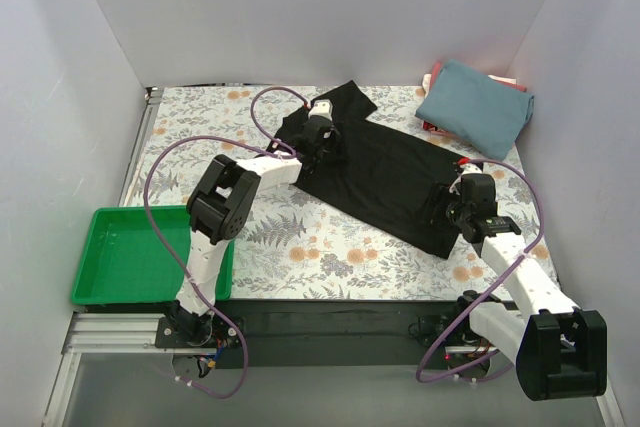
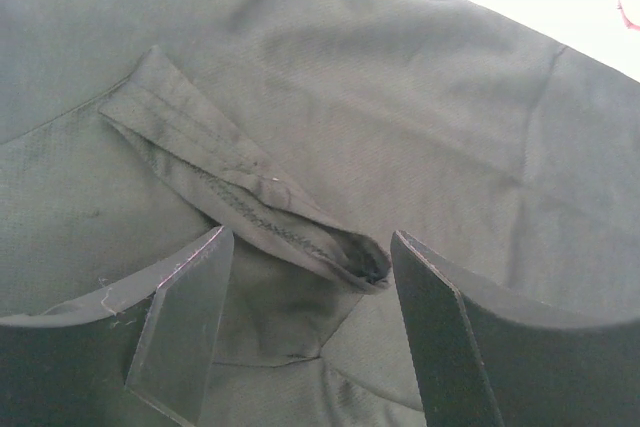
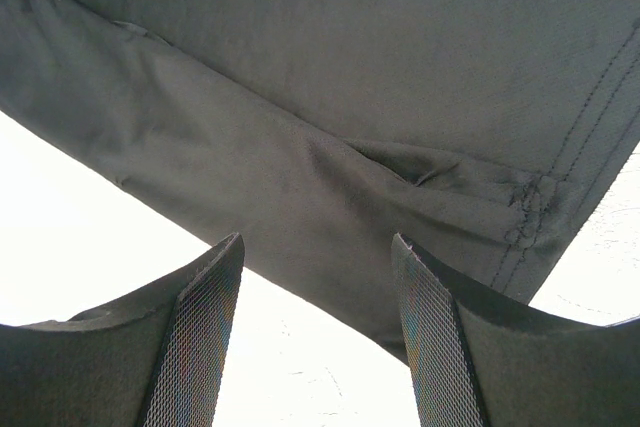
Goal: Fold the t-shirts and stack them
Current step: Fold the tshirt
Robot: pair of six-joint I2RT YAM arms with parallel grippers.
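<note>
A black t-shirt (image 1: 385,172) lies spread diagonally across the flowered table. My left gripper (image 1: 322,139) is open over its upper left part; in the left wrist view a folded sleeve hem (image 2: 250,197) lies between the open fingers (image 2: 185,332), nothing held. My right gripper (image 1: 455,209) is open over the shirt's lower right corner; in the right wrist view the stitched hem corner (image 3: 525,217) lies just ahead of the open fingers (image 3: 200,347). A folded teal-blue t-shirt (image 1: 475,107) lies on red/pink cloth (image 1: 432,77) at the back right.
A green plastic tray (image 1: 135,257) sits at the front left of the table. White walls close in the left, back and right sides. The flowered table cover (image 1: 310,247) shows bare in front of the black shirt.
</note>
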